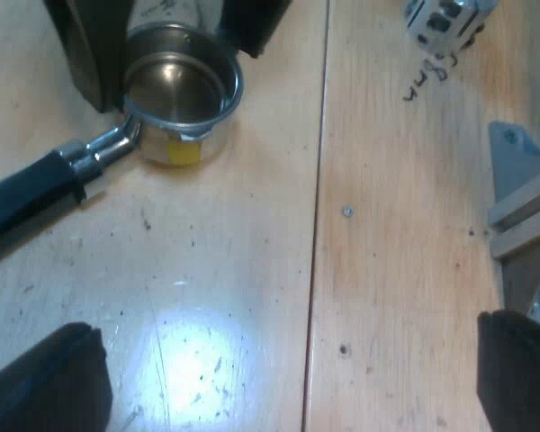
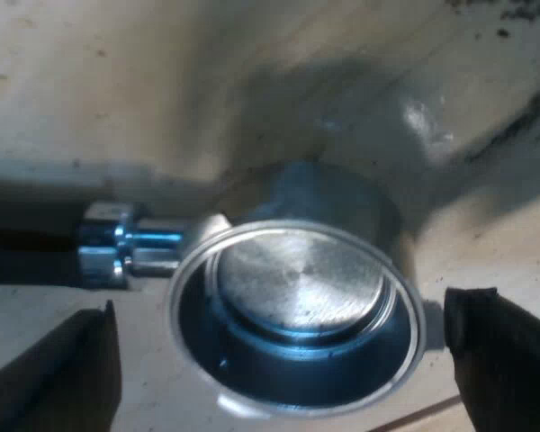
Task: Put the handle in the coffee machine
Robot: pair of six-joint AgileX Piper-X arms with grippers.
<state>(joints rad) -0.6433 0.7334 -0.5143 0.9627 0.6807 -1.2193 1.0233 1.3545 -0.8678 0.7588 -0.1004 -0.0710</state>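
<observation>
— How did we find our left end effector [image 1: 288, 360]?
— Its two black fingers [image 1: 54, 378] stood wide apart over the bare table [image 1: 405, 288], and we held nothing between them.
— And our right end effector [image 2: 283, 328]?
— Open too. Its fingers [image 2: 63, 378] stood on either side of the metal holder [image 2: 297, 306], which sat in the gap. We could not tell whether either finger touched the rim.
— Where did the holder lie?
— On the table, cup upward and empty, its bright metal floor showing. From our left wrist we saw its dark handle [image 1: 27, 202] running out flat along the wood, away from the right fingers. A yellow patch [image 1: 184, 151] showed on the cup's side wall.
— What else did we note around it?
— A seam [image 1: 317, 225] between two boards ran just beside the holder, and a small screw [image 1: 346, 212] lay beyond that seam. Some dark handwriting [image 1: 423, 83] marked the far board, near a grey bracket [image 1: 522, 198].
</observation>
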